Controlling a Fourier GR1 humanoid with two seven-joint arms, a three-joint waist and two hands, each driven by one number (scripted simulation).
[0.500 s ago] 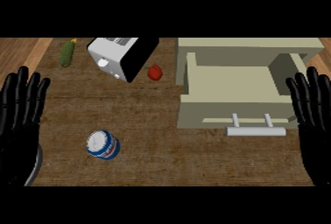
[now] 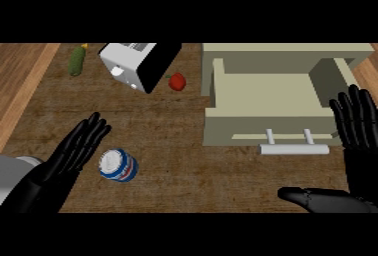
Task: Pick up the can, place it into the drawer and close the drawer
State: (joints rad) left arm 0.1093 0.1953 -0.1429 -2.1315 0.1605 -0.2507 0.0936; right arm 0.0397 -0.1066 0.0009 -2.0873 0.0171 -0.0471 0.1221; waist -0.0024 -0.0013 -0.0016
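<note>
One can [image 2: 118, 165] stands upright on the brown counter [image 2: 221, 175], in the near left part of the view. It is white with blue and red bands, and its round top faces up. It is outside the drawer and well apart from it.

The left hand [image 2: 70, 155] lies just left of the can with straight fingers held close together, pointing up and to the right. They hold nothing, and whether they touch the can cannot be told. The right hand [image 2: 362, 155] rests at the right edge, fingers straight and up, its thumb stretched left along the bottom. It also holds nothing.

One beige drawer [image 2: 266, 95] stands pulled open at the upper right. Its front carries one pale bar handle [image 2: 294, 148] on two short posts.

At the far left of the counter are three other things: one silver and black toaster [image 2: 136, 65] set at an angle, one green cucumber [image 2: 76, 61] to its left, and one small red fruit [image 2: 177, 81] between the toaster and the drawer.
</note>
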